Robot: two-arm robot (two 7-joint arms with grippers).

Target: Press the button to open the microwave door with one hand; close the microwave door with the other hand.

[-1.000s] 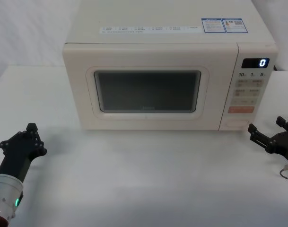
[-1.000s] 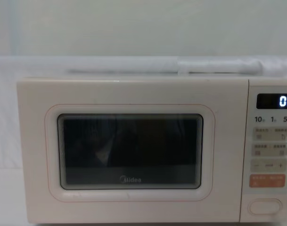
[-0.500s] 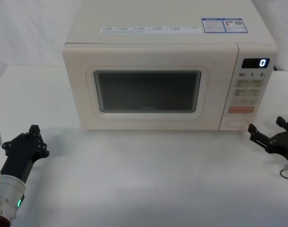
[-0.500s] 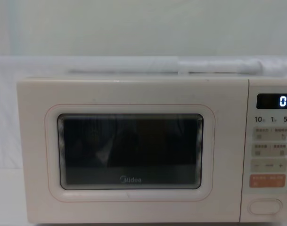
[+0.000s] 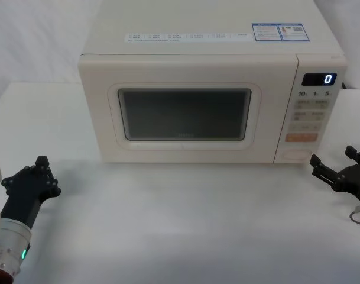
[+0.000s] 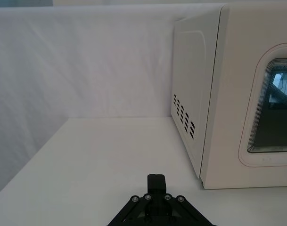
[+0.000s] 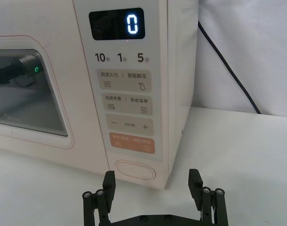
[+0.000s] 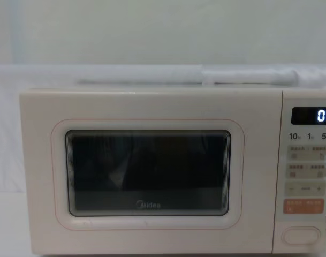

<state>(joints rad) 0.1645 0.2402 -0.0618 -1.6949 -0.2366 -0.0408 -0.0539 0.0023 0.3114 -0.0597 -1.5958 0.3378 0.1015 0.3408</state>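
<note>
While microwave door (image 5: 185,109) sits closed, right claw (image 7: 152,188) spread wide, empty — near button (image 7: 135,170); left claw (image 5: 31,180) pinched together, parked.

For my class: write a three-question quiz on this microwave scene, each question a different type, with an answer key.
1. True or false: the microwave door is shut.
2. Which pincer is nearer the button? A) left pincer B) right pincer
3. Fill in: the display reads ___.

Key: 1 true. 2 B; it sits open on the table just in front of the control panel, while the left pincer rests off the door's left corner. 3 "0".
</note>
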